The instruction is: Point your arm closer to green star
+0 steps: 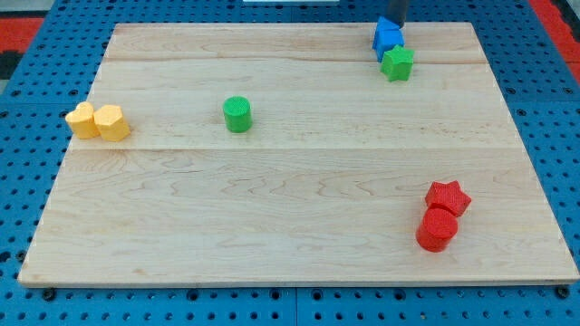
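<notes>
The green star (397,63) lies near the view's top right on the wooden board (272,199). A blue block (388,38) touches its upper left side. My rod comes down from the view's top edge, and my tip (392,22) sits right behind the blue block, on its far side. The blue block lies between the tip and the green star. The tip does not touch the star.
A green cylinder (237,114) stands left of centre. Two yellow blocks (83,119) (112,122) sit together at the board's left edge. A red star (448,196) and a red cylinder (438,229) touch each other at the lower right.
</notes>
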